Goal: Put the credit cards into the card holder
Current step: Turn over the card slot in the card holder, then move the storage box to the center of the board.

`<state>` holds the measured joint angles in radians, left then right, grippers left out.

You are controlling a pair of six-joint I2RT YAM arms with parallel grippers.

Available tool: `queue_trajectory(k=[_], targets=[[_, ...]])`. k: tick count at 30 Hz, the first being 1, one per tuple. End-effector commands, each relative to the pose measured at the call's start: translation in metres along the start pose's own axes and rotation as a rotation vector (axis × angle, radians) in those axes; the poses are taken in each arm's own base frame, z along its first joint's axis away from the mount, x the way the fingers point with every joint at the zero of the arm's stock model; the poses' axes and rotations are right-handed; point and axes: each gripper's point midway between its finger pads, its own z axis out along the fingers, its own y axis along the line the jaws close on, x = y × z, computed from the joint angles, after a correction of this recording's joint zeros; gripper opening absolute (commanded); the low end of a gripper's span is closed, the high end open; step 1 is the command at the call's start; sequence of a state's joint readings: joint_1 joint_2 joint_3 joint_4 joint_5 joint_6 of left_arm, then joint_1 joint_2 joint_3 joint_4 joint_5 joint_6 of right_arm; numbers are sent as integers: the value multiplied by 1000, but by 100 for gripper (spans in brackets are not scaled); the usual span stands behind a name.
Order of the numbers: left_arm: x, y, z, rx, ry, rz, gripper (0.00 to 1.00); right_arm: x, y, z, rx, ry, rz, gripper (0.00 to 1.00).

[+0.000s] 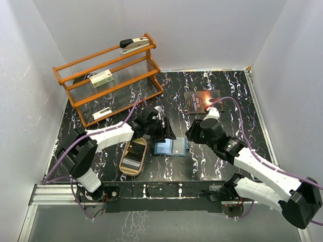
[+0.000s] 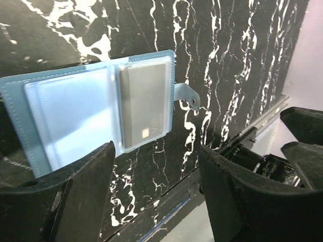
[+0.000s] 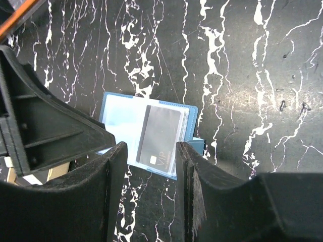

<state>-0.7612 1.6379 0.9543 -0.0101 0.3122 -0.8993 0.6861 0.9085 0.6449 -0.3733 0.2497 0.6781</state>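
Note:
The blue card holder (image 1: 170, 147) lies open on the black marble table. A dark credit card (image 2: 144, 108) marked VIP sits in its right clear sleeve, next to the snap tab (image 2: 187, 96). It also shows in the right wrist view (image 3: 160, 138). A greyish card with a darker band (image 1: 132, 154) lies in the tan tray. My left gripper (image 1: 164, 133) hovers at the holder's far left edge, open and empty (image 2: 156, 189). My right gripper (image 1: 194, 136) hangs just right of the holder, open and empty (image 3: 150, 191).
The tan oblong wooden tray (image 1: 123, 168) lies left of the holder. An orange shelf rack (image 1: 108, 80) stands at the back left with a stapler (image 1: 133, 45) and a white-green box (image 1: 101, 78). A dark book with an orange glow (image 1: 201, 102) lies at the back.

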Motion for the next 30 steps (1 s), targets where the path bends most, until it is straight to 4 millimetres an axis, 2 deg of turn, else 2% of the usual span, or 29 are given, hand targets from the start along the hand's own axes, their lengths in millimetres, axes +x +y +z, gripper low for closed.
queue_trajectory(k=[1, 4, 9, 14, 16, 18, 23, 27, 30], targets=[[-22, 2, -32, -96, -101, 50, 66, -8, 20, 0, -77, 4, -27, 42], [-30, 13, -46, -164, -162, 37, 68, -8, 34, 0, -143, 16, -41, 44], [-38, 44, -65, -273, -206, -73, 68, -4, 55, 2, -239, 45, -35, 46], [-31, 75, -83, -378, -261, -173, 68, 9, 68, 11, -269, 102, -18, 48], [-31, 85, -96, -418, -294, -222, 68, 14, 79, 12, -300, 115, -17, 49], [-24, 108, -110, -515, -308, -286, 69, 19, 91, 12, -332, 127, -28, 50], [-5, 152, -145, -686, -345, -443, 69, 39, 128, 12, -386, 168, -122, 55], [16, 172, -171, -767, -354, -588, 68, 55, 165, 9, -469, 193, -211, 60], [31, 184, -199, -868, -367, -666, 67, 63, 189, 9, -509, 204, -268, 63]])
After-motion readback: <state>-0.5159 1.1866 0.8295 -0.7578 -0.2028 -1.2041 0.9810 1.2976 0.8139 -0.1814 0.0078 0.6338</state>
